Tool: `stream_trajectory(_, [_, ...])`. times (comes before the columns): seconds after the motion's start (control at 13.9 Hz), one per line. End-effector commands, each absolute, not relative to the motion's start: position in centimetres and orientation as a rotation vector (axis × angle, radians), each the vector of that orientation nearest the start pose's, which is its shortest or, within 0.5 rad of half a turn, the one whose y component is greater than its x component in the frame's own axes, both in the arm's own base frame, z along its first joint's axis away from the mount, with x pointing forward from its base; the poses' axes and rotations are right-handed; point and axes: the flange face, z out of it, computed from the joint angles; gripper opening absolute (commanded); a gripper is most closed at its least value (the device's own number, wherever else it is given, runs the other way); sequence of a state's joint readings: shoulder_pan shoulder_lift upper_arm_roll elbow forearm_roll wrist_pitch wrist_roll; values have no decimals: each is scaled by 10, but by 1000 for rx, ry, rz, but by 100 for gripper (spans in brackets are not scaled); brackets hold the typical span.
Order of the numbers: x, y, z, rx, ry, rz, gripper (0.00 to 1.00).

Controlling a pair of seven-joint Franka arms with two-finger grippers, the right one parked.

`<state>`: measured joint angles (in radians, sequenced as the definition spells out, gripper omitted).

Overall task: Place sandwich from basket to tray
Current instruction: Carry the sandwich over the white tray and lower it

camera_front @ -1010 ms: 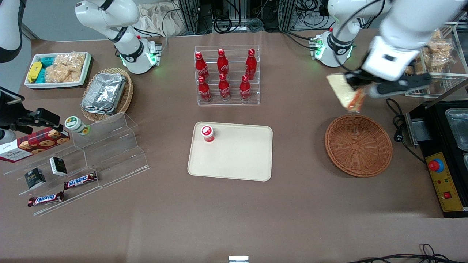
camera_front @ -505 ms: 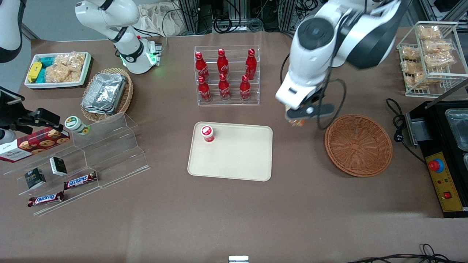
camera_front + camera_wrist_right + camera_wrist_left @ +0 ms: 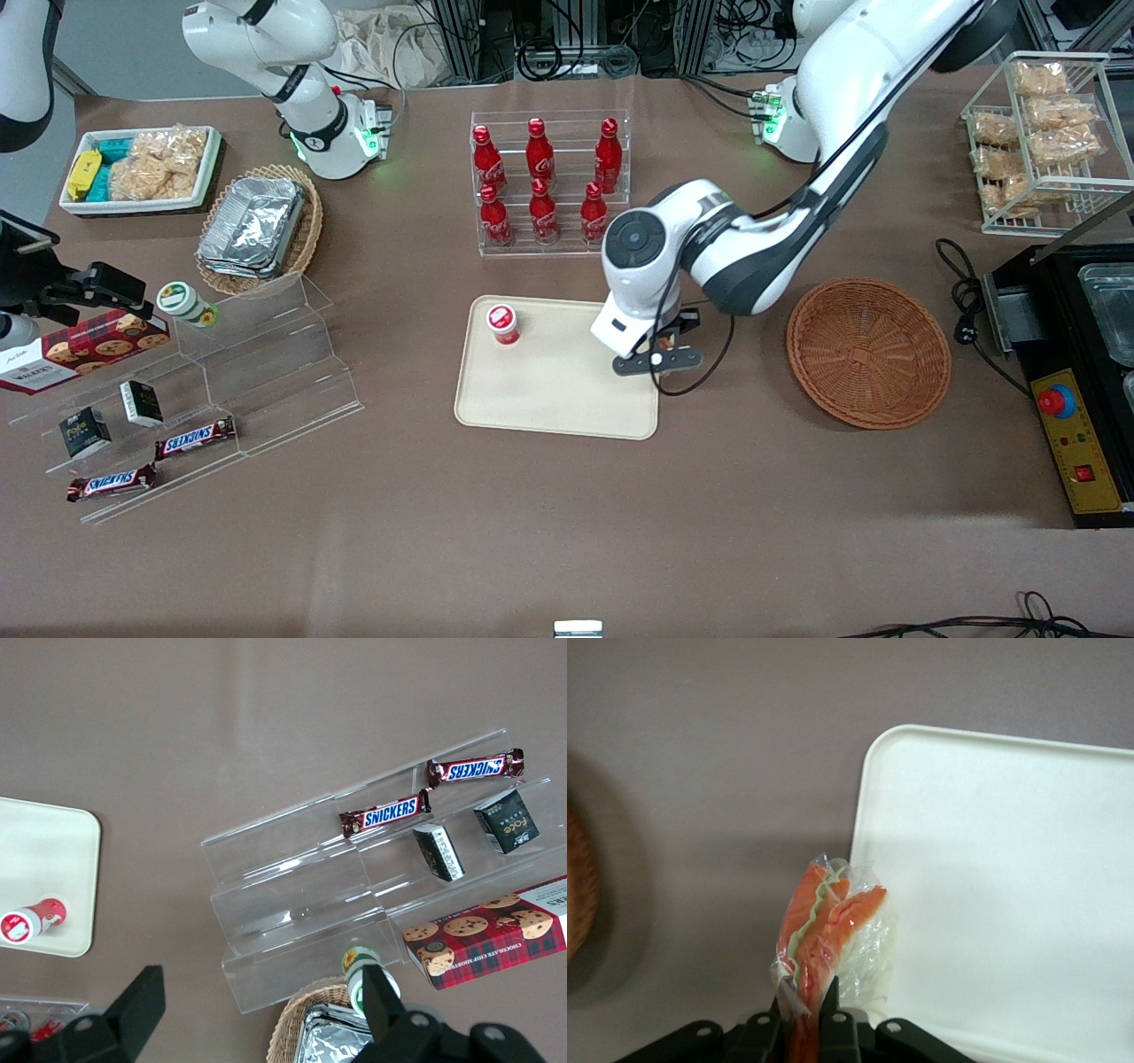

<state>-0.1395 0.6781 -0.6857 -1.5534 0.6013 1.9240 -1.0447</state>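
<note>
Front and wrist views, nearest first. The tray [image 3: 549, 390] lies on the brown table [image 3: 567, 532] with a small red-capped cup [image 3: 503, 323] standing at its corner farthest from the camera, toward the parked arm. The gripper [image 3: 660, 352] hangs above the tray's edge nearest the basket [image 3: 868, 353], jaws clenched on the sandwich [image 3: 824, 939], which is wrapped in clear film and held over that edge, partly above bare table. The basket holds nothing. Farther away stands a rack of red bottles [image 3: 542, 182].
</note>
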Motion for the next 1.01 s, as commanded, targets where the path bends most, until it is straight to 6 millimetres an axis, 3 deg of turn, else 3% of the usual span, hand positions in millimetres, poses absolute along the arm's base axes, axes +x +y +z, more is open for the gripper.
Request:
stream_trajectory(0.0, [559,-438,280,-2956,-112,-73,12])
stream_trajectory(0.29, [576,-458,258,-2955,-134,-117,17])
stream_trajectory(0.51, [578,-460,253,-2937,-148,-139,52])
stream_trajectory(0.58, [579,-460,257,-2942,-168,-143,79])
stream_trajectory(0.72, [583,-455,276,-2931,-259,-174,100])
stream_trajectory(0.87, [583,-447,328,-2914,-313,-210,100])
stream_trajectory(0.94, [591,-425,358,-2897,-388,-187,100])
